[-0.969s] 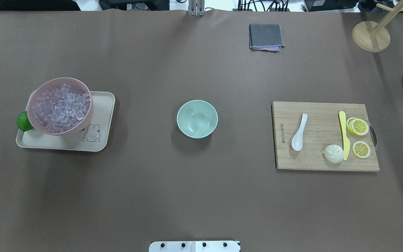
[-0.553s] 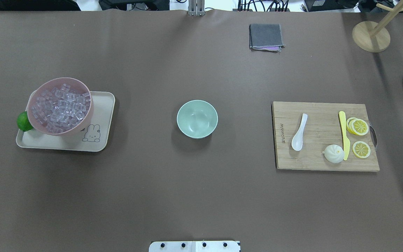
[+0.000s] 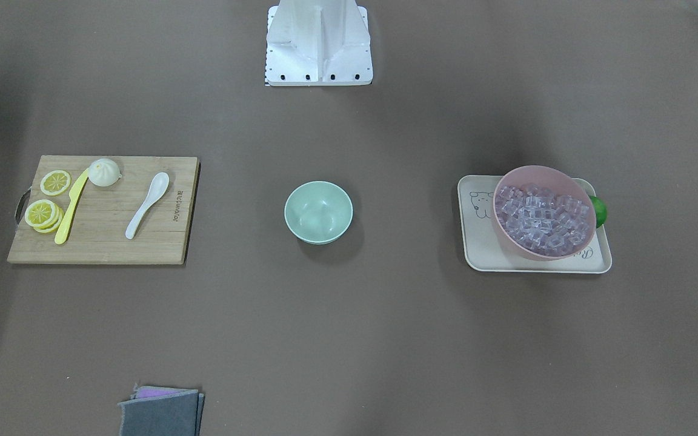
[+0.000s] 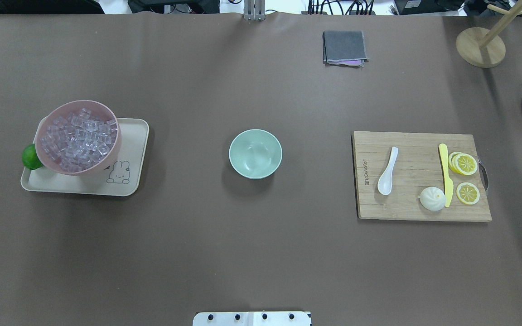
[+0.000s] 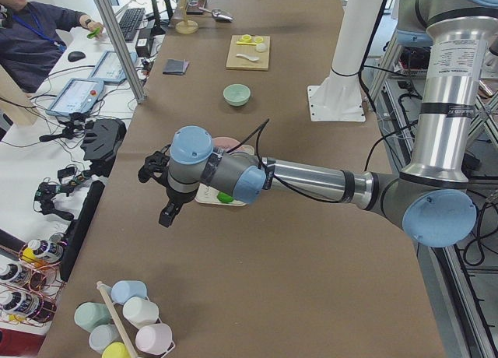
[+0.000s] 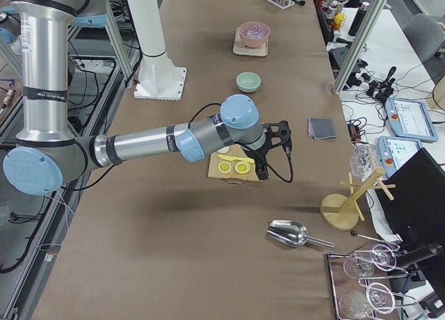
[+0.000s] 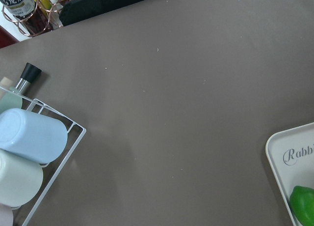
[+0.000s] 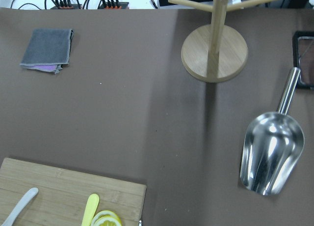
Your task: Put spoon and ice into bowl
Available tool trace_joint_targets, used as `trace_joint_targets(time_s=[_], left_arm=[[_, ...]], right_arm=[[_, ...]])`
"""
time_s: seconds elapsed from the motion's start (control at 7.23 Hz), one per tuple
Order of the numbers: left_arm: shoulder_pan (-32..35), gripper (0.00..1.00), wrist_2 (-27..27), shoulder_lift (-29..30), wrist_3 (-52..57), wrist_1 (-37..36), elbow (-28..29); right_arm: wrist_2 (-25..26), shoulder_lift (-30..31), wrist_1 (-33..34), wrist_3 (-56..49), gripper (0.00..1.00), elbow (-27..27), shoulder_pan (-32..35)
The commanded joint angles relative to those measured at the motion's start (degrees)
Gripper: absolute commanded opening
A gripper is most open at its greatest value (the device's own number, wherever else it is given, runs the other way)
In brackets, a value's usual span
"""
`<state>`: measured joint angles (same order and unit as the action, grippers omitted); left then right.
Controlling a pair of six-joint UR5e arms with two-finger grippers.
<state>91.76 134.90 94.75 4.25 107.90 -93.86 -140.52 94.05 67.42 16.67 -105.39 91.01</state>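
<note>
Spoon (image 4: 387, 172) glossy white | bowl (image 4: 255, 154) smooth mint, round | ice (image 4: 79, 140) clear cubes | left fingers (image 5: 166, 215), right fingers (image 6: 261, 172): open

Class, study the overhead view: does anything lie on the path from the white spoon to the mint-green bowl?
Nothing visible does. Between the spoon and the bowl there is only the edge of the cutting board and bare table; the yellow knife and bun lie on the spoon's other side.
</note>
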Motion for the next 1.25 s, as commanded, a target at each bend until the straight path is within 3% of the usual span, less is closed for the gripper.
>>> trace_joint_targets(time_s=[0.0, 0.55, 0.83, 0.97, 1.11], left_arm=[[0.0, 0.99, 0.0, -0.3, 0.0, 4.5, 0.7], [-0.7, 0.99, -0.3, 0.3, -1.6, 13.8, 5.1], [-0.8, 0.99, -0.4, 1.3, -1.8, 17.6, 8.4], [-1.1, 0.99, -0.2, 0.6, -3.2, 21.7, 8.8], [-5.3, 0.99, -0.3, 1.1, -8.4, 22.3, 8.2]], right_arm=[[2.1, -0.3, -10.1, -0.4, 1.00, 4.3, 0.0], [2.4, -1.2, -10.5, 0.7, 1.00, 5.7, 0.0], [1.8, -0.8, -14.9, 0.4, 1.00, 8.5, -0.8], [3.6, -0.7, -16.6, 1.1, 1.00, 8.4, -3.9], [5.1, -1.6, -16.6, 3.4, 1.00, 8.4, -7.9]])
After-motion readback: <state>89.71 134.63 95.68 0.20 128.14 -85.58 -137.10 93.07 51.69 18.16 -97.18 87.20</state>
